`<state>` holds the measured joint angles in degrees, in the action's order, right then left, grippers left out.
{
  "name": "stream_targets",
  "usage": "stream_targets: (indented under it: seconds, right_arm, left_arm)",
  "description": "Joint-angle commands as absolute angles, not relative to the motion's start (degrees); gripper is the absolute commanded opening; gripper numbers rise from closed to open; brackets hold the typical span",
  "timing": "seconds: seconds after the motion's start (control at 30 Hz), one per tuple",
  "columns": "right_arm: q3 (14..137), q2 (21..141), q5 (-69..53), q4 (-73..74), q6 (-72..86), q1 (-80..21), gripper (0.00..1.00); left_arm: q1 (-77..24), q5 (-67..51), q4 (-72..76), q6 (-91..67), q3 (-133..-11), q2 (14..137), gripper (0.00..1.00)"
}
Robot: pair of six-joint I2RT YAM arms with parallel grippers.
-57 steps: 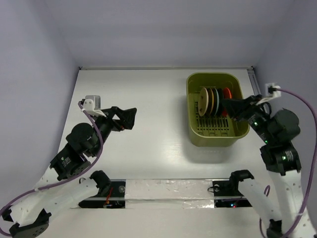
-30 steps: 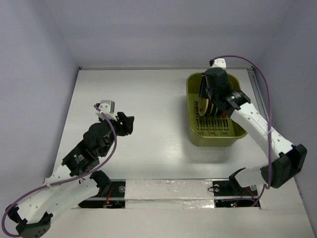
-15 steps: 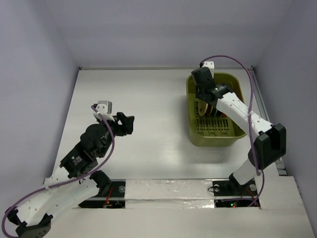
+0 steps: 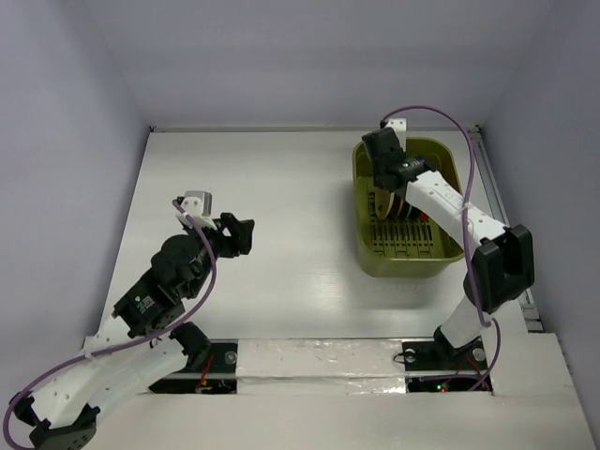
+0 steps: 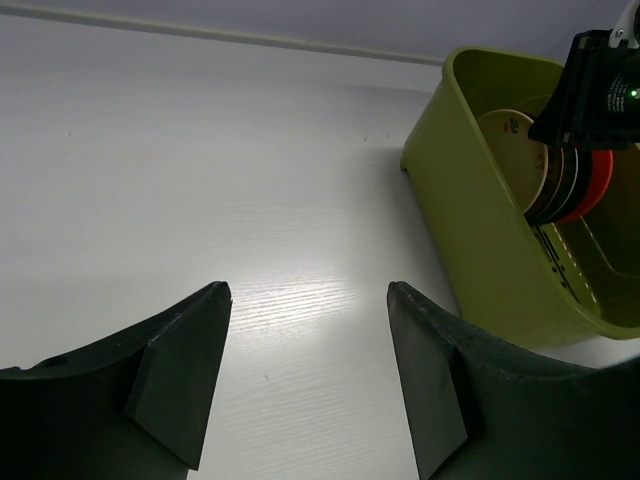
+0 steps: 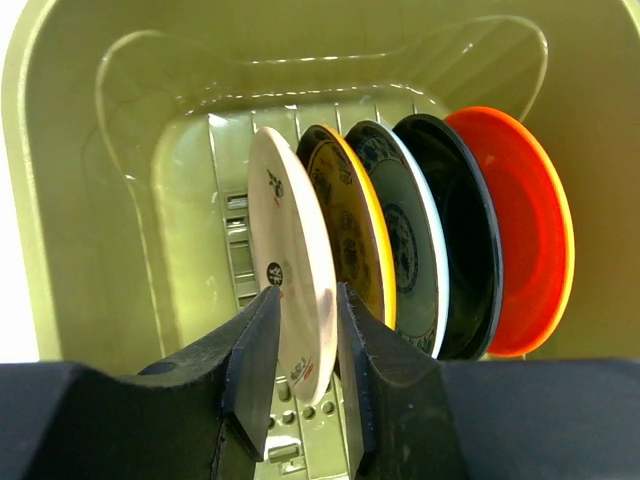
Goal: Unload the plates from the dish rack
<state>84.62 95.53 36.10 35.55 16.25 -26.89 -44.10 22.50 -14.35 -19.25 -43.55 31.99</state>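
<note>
Dish rack (image 4: 441, 259): olive-green tub with rounded corners and a slotted floor, standing level.
Plates (image 6: 400, 240): five, upright on edge in a close row inside.
Order from the left, right wrist view: cream plate (image 6: 290, 270), yellow plate (image 6: 352, 235) with a dark pattern, blue-green plate (image 6: 408, 250), black plate (image 6: 462, 250), orange-red plate (image 6: 528, 230).

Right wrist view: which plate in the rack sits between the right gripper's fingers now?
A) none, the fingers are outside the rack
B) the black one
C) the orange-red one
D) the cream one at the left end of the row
D: the right gripper straddles the lower rim of the cream plate, leftmost in the row.
</note>
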Motion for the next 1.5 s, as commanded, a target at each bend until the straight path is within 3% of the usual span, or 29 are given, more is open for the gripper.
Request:
stream_targets:
  seconds: [0.0,0.5,0.87,1.07,1.17,1.27,1.3,1.33,1.4,1.47]
  right_arm:
    - [84.47,96.85,37.53,33.75,15.65,-26.1,0.34]
    - [85.87,95.28,41.75,33.22,12.66,-25.58,0.11]
    - [91.84,85.97,43.86,38.84,10.02,-26.1,0.03]
    - [94.3,77.71,37.37,38.68,10.98,-28.55,0.0]
    - [94.57,76.55,29.73,35.61,13.44,-31.02,0.0]
    - [94.57,79.79,25.84,31.57,16.43,-37.34,0.0]
    - [94.66,83.11,24.45,30.42,18.0,-40.4,0.0]
    - [95.18,84.97,23.56,29.28,18.89,-41.82,0.0]
    - [95.71,88.75,21.55,25.41,21.52,-44.2,0.0]
    - [97.2,94.38,20.48,21.72,23.11,-46.84,0.0]
  left_arm:
    - [-43.42,21.97,-11.43,-18.28,-42.89,31.9,0.6]
    - [-43.42,21.97,-11.34,-18.28,-42.8,31.11,0.6]
    - [-42.89,21.71,-11.16,-18.37,-42.8,30.76,0.6]
    - [-42.36,22.15,-10.9,-18.63,-42.8,29.62,0.58]
    - [-41.84,22.76,-10.63,-18.81,-42.71,28.48,0.5]
    - [-41.31,24.34,-10.55,-18.98,-42.63,27.25,0.33]
    - [-41.31,24.78,-10.63,-19.07,-42.63,26.9,0.21]
    - [-41.31,25.92,-10.81,-19.16,-42.63,26.55,0.15]
    - [-41.31,27.24,-10.99,-19.6,-42.63,25.23,0.08]
    - [-41.31,29.0,-10.9,-19.69,-42.54,23.74,0.06]
